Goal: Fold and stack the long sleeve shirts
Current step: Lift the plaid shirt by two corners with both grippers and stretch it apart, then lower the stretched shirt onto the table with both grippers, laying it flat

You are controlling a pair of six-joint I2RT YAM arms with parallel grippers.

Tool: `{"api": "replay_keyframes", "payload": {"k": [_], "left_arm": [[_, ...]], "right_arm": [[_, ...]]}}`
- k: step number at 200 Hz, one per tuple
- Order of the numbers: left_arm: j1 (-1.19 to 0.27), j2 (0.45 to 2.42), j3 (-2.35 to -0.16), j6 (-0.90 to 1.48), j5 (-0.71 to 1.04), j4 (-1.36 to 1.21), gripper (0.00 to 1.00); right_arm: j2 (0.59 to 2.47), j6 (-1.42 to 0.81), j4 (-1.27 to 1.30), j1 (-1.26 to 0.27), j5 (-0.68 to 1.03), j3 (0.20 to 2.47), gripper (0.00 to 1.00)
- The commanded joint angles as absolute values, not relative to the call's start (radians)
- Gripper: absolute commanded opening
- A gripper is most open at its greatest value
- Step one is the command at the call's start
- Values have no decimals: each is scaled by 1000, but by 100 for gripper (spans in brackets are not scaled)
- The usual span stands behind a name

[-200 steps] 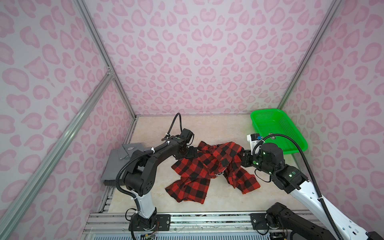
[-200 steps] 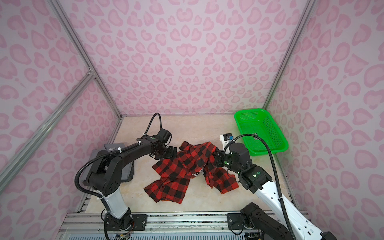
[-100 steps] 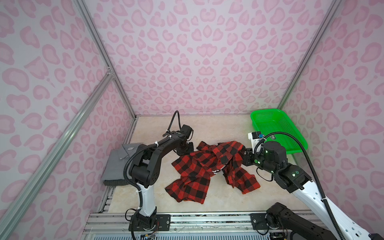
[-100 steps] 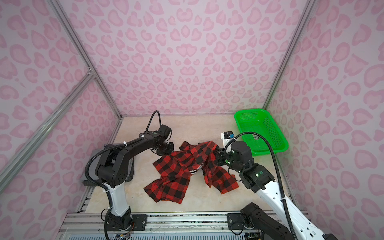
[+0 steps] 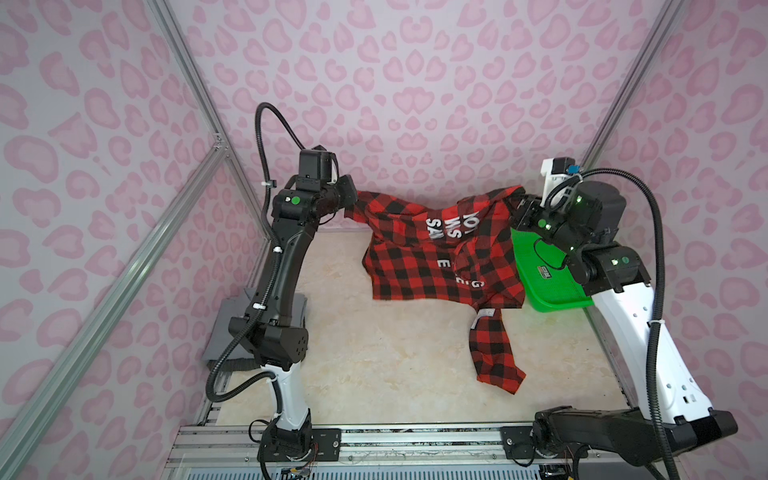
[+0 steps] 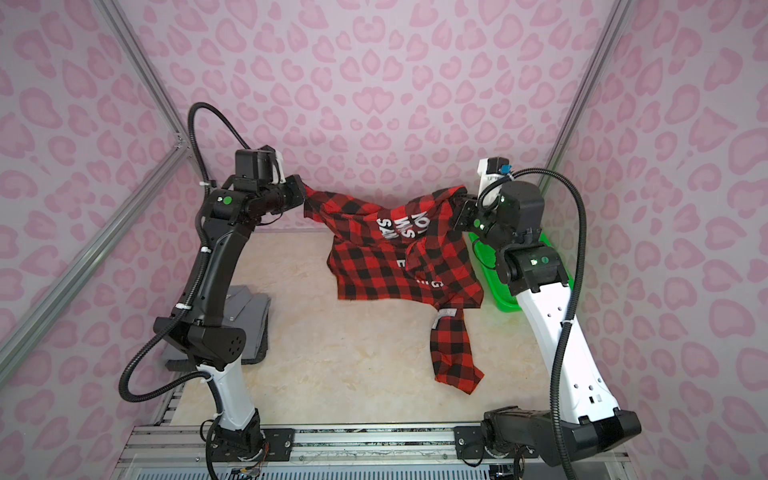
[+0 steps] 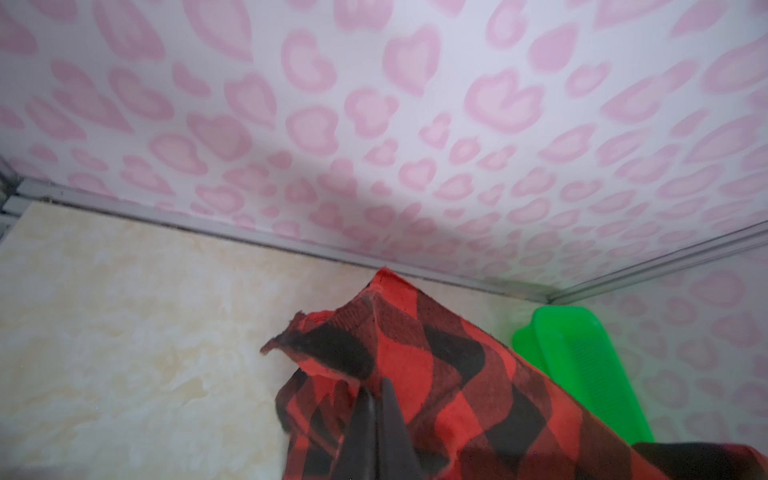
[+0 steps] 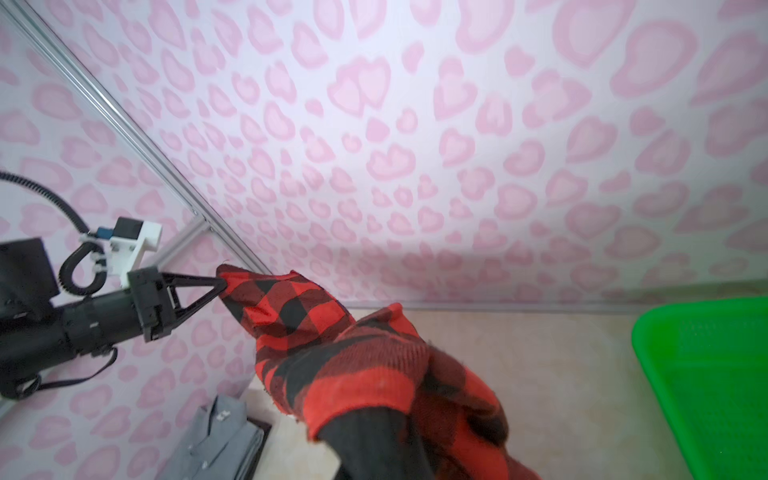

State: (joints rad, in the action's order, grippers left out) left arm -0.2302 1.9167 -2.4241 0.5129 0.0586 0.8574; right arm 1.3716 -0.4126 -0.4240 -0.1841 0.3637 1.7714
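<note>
I am spreading the checked shirt (image 5: 419, 266) in the air, pinching one top corner in my left gripper (image 5: 352, 198) and the other in my right gripper (image 5: 517, 208), both clamped tight. It is hanging between and below them. Next, I judge, it needs lowering flat for folding. Both arms are reaching high and forward, with the folded grey shirt (image 8: 212, 436) lying well below my left gripper.

Two shirts (image 5: 415, 270) (image 8: 216, 440), one basket (image 5: 552, 303) (green)
</note>
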Motion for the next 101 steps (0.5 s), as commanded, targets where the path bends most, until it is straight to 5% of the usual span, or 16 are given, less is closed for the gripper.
{"api": "replay_keyframes", "payload": {"k": [1, 31, 69, 101], "left_arm": [[-212, 1855, -2414, 549, 62, 772, 3], [-240, 1715, -2246, 457, 13, 686, 3], [-275, 1304, -1415, 458, -98, 276, 3], [-279, 1130, -929, 549, -131, 157, 3]], "right_arm": [[1430, -416, -379, -160, 473, 1901, 0], [1333, -399, -258, -156, 516, 1744, 0], [1088, -543, -26, -181, 533, 1203, 0], [909, -504, -167, -397, 325, 930, 0]]}}
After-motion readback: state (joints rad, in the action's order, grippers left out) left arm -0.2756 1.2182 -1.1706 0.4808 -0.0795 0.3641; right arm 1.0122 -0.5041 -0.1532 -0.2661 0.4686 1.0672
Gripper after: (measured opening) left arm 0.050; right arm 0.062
